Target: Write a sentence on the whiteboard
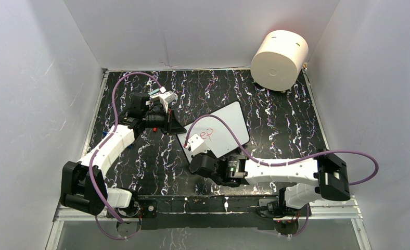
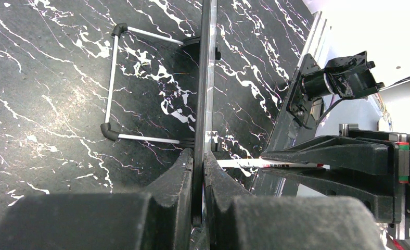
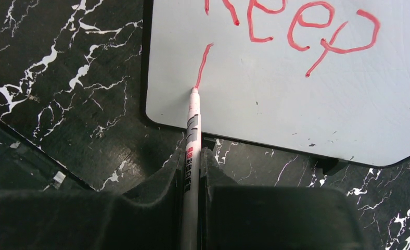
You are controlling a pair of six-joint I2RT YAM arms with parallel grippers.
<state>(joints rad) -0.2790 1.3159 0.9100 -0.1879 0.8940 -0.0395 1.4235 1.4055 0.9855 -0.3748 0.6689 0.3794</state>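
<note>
The board (image 1: pixel 221 127) is held at a tilt above the marbled table (image 1: pixel 296 120), set askew, with a cream cylinder (image 1: pixel 279 53) well apart beyond its far corner.

The left gripper (image 2: pixel 199 156) is at the board's left edge. Its wrist view shows the board edge-on, and the two fingers (image 2: pixel 181 169) are pinched tight on the rim, one on each face. A wire frame (image 2: pixel 112 83) with black corners reaches out from that edge over the table.

The right gripper (image 3: pixel 191 159) hangs over the board's near edge. Its fingers are closed on a white marker (image 3: pixel 191 140), gripping the barrel so that the front part sticks out ahead of them. The tip touches the board's white face just inside the near-left corner, at the lower end of a short red stroke (image 3: pixel 204 62).

Of the sentence (image 3: pixel 296 26), only "Keep" stands on the board, in red, above and to the right of that stroke. The wrist view crops off the top of the K. In the top view the arm hides all but "ep".
</note>
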